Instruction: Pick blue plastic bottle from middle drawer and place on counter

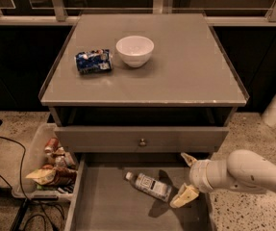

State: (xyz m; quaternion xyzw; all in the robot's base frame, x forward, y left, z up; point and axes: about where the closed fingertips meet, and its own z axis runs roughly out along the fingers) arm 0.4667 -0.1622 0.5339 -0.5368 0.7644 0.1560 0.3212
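Note:
The blue plastic bottle [147,185], clear with a white cap and a white label with dark print, lies on its side on the floor of the open middle drawer [108,211]. My gripper [185,178] is open, its two cream fingers spread apart, just right of the bottle and above the drawer's right part. It holds nothing. The counter [185,66] is the grey cabinet top above.
A white bowl [134,50] and a crushed blue-and-white can [94,61] sit on the counter. A closed drawer front with a round knob [142,142] is above the open drawer. A bin of snack packets [51,167] and cables lie on the floor at the left.

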